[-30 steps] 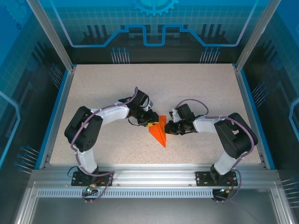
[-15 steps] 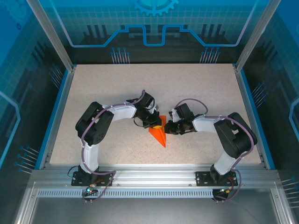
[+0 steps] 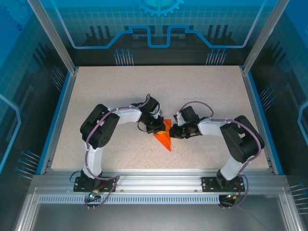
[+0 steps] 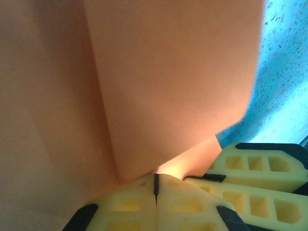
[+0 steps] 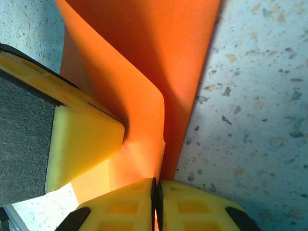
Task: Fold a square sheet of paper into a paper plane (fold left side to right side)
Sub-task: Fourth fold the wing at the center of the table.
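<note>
— Where is the paper plane [image 3: 166, 140]?
— At the middle of the table [image 3: 120, 86], between both grippers.
— And their state?
— The right gripper [image 5: 156, 185] pinches its fold; the left gripper [image 4: 155, 179] is closed, tips against it.

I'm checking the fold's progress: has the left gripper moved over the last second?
Yes. The left gripper has shifted right, away from the table's left rail, onto the orange paper beside the right gripper.
</note>
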You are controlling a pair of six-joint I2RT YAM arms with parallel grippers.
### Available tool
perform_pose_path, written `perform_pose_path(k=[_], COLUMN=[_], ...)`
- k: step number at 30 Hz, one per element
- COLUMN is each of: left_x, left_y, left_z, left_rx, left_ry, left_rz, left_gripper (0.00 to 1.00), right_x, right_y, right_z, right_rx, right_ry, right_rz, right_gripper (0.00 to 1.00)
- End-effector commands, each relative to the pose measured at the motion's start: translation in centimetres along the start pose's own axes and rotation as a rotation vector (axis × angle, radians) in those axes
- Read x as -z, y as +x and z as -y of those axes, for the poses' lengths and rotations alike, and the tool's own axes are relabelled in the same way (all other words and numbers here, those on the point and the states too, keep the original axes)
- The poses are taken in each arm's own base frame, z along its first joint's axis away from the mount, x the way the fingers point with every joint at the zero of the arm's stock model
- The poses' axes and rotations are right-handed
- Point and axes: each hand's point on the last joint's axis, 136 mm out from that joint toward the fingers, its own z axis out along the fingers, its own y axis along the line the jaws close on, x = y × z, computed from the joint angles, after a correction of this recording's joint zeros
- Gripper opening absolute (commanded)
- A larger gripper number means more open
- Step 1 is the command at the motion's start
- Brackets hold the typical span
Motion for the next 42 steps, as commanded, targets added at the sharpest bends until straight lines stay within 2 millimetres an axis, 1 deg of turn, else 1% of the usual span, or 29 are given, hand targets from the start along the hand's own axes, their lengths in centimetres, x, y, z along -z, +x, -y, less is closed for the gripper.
perform_pose_path(k=[1, 3, 5, 8, 11, 14, 16, 19, 21, 23, 25, 27, 35, 42], left_x=[-0.7, -0.9, -1.1, -1.3, -1.4, -1.4, -1.4, -1.3, -1.2, -1.2, -1.2, -1.3, -1.3, -1.3], left_y=[0.9, 1.2, 1.6, 2.0, 2.1, 2.1, 2.2, 2.2, 2.1, 2.2, 2.2, 2.2, 2.2, 2.3], left_z=[-2.7, -3.2, -3.7, -4.2, -4.5, -4.5, -4.4, -4.3, -4.2, -4.2, -4.2, -4.2, -4.3, -4.4], left_rx=[0.021, 0.031, 0.045, 0.055, 0.061, 0.063, 0.059, 0.058, 0.056, 0.056, 0.056, 0.056, 0.055, 0.056], left_ry=[-0.092, -0.095, -0.099, -0.103, -0.102, -0.099, -0.095, -0.094, -0.094, -0.095, -0.094, -0.095, -0.098, -0.102], left_rz=[-0.017, -0.021, -0.026, -0.030, -0.029, -0.028, -0.027, -0.026, -0.023, -0.025, -0.025, -0.025, -0.027, -0.029], left_gripper=[0.00, 0.00, 0.00, 0.00, 0.00, 0.00, 0.00, 0.00, 0.00, 0.00, 0.00, 0.00, 0.00, 0.00], right_x=[-1.0, -0.6, 0.2, 1.9, 3.6, 4.3, 4.3, 3.7, 3.3, 2.7, 2.2, 1.6, 0.4, -0.3], right_y=[2.1, 1.7, 0.7, -0.8, -1.6, -1.1, -0.3, 1.1, 1.8, 2.7, 3.4, 4.1, 6.0, 6.8], right_z=[1.6, 1.2, 0.4, -0.7, -1.5, -2.3, -3.3, -5.0, -5.9, -6.2, -6.3, -6.0, -4.6, -3.2], right_rx=[-0.007, -0.004, 0.003, 0.016, 0.028, 0.029, 0.020, 0.000, -0.008, -0.014, -0.014, -0.019, -0.005, -0.006], right_ry=[0.079, 0.065, 0.037, 0.008, -0.006, -0.039, -0.103, -0.213, -0.267, -0.274, -0.267, -0.248, -0.151, -0.081], right_rz=[-0.072, -0.056, -0.027, 0.028, 0.067, 0.061, 0.046, 0.008, -0.022, -0.053, -0.080, -0.105, -0.167, -0.195], right_gripper=[0.13, 0.14, 0.17, 0.24, 0.30, 0.31, 0.28, 0.21, 0.19, 0.19, 0.19, 0.19, 0.19, 0.19])
